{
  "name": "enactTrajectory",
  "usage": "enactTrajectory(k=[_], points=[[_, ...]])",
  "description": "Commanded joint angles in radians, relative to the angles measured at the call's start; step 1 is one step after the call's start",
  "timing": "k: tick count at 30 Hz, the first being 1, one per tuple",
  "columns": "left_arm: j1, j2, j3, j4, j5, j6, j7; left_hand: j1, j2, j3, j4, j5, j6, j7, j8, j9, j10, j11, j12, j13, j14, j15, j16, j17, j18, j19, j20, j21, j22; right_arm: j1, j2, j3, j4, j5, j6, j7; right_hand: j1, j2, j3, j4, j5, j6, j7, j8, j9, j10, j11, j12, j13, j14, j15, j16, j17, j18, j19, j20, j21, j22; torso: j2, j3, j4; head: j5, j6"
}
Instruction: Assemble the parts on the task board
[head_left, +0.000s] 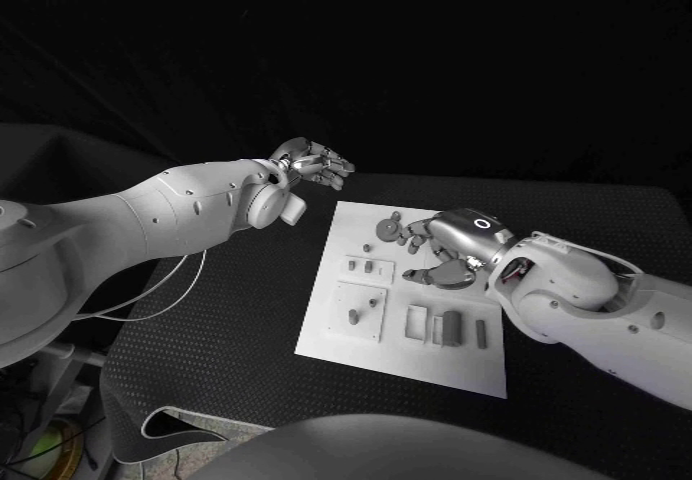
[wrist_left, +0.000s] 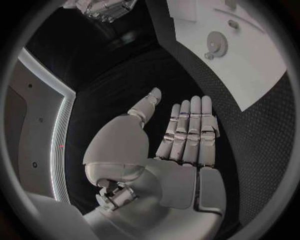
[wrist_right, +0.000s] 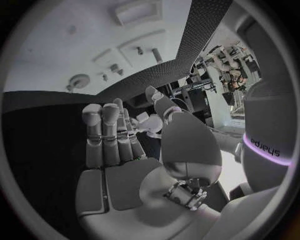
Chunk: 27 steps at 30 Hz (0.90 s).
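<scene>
Left robot hand (head_left: 310, 162): released, fingers straight, above the desk (head_left: 216, 370) beside the board (head_left: 375, 345).
Right robot hand (head_left: 447, 245): released, over the board's parts (head_left: 450, 327).

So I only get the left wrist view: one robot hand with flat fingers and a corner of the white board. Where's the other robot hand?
Observer: The head view shows the right robot hand over the far part of the task board.
Operator: Is it holding one of the pieces?
Observer: No. Its own wrist view shows its fingers straight and the palm bare.
Operator: And what's on the end of the board I can't see?
Observer: A short row of grey parts lies side by side at the end nearest the robot.
</scene>
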Motion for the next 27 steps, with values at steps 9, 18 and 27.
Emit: enactTrajectory(k=[9, 18, 27], points=[[-0.004, -0.001, -0.015, -0.013, 0.001, 0.008, 0.01, -0.017, 0.001, -0.007, 0.003, -0.003, -0.003, -0.002, -0.002, -0.002, 0.014, -0.001, 0.006, -0.002, 0.011, -0.004, -0.005, 0.006, 0.021, 0.007, -0.002, 0.006, 0.0, 0.009, -0.086, 0.001, -0.023, 0.318, 0.149, -0.103, -0.096, -0.011, -0.046, 0.075, 0.005, 0.096, -0.062, 0.084, 0.091, 0.139, -0.085, 0.272, 0.326, 0.023, -0.079, -0.001, -0.005, 0.134, 0.013, -0.018, 0.001, 0.011, -0.016, -0.0021, -0.0287, -0.056, 0.039], [-0.005, -0.009, -0.016, -0.006, 0.003, 0.008, 0.01, -0.025, 0.002, -0.01, 0.003, -0.003, -0.001, -0.003, -0.001, -0.002, 0.018, -0.003, 0.009, -0.002, 0.016, -0.006, -0.005, 0.011, 0.021, 0.011, -0.003, 0.008, 0.001, 0.009, -0.101, 0.0, -0.047, 0.446, 0.34, -0.249, -0.243, -0.021, -0.032, 0.27, -0.021, 0.147, -0.102, 0.098, 0.159, 0.017, -0.119, 0.604, 0.731, 0.061, -0.115, 0.1, 0.071, 0.134, 0.03, -0.058, 0.051, 0.023, -0.031, 0.0004, -0.0453, -0.085, 0.045], [-0.006, -0.007, -0.018, -0.008, 0.005, 0.013, 0.009, -0.031, 0.004, -0.011, 0.004, -0.003, -0.001, -0.003, -0.001, -0.002, 0.017, -0.003, 0.01, -0.003, 0.016, -0.006, -0.006, 0.013, 0.021, 0.011, -0.004, 0.008, 0.001, 0.008, -0.102, -0.018, -0.042, 0.475, 0.502, -0.358, -0.271, -0.011, -0.075, 0.436, -0.15, 0.209, -0.125, 0.096, 0.176, 0.057, -0.146, 0.615, 0.751, 0.076, -0.137, 0.135, 0.117, 0.134, 0.024, -0.083, 0.1, 0.023, -0.04, 0.0003, -0.0545, -0.118, 0.043]])
